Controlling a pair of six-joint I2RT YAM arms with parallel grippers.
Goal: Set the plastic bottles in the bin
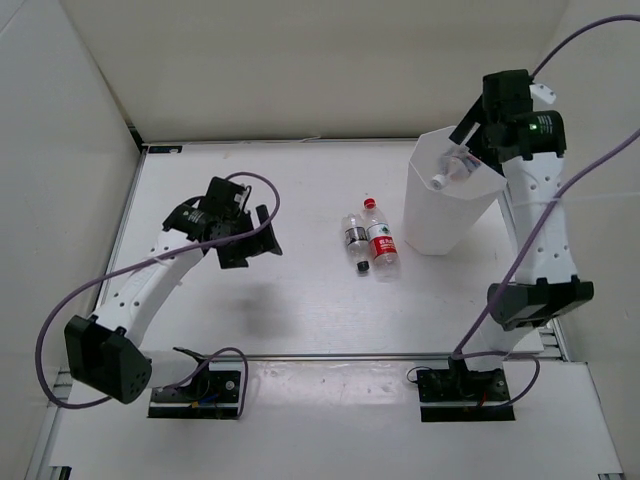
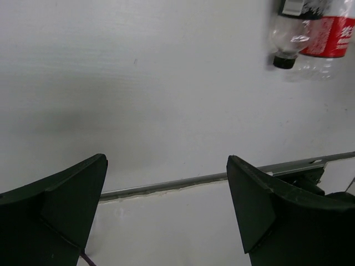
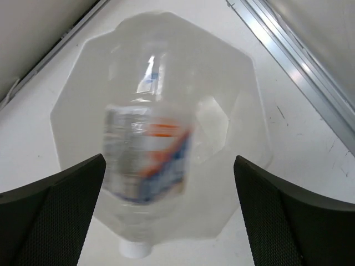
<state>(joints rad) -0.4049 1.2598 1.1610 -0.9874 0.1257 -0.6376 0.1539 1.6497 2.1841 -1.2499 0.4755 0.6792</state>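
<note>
The right fingers [image 3: 50, 216] are spread wide above the bin [image 1: 432, 225]. A labelled bottle [image 3: 147, 160] shows blurred between them and is probably dropping in. The left fingers [image 2: 52, 216] are spread too, holding nothing. The next move probably calls for grasping one of the two bottles [image 1: 383, 248] lying on the worktop [image 1: 300, 290].

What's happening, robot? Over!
Left end effector open, empty. Right end effector open over tall white translucent faceted plastic bin; small clear labelled plastic bottle blurred, ungripped. Red-capped clear bottle, black-capped clear bottle lying on white table. Nothing blocking.
</note>
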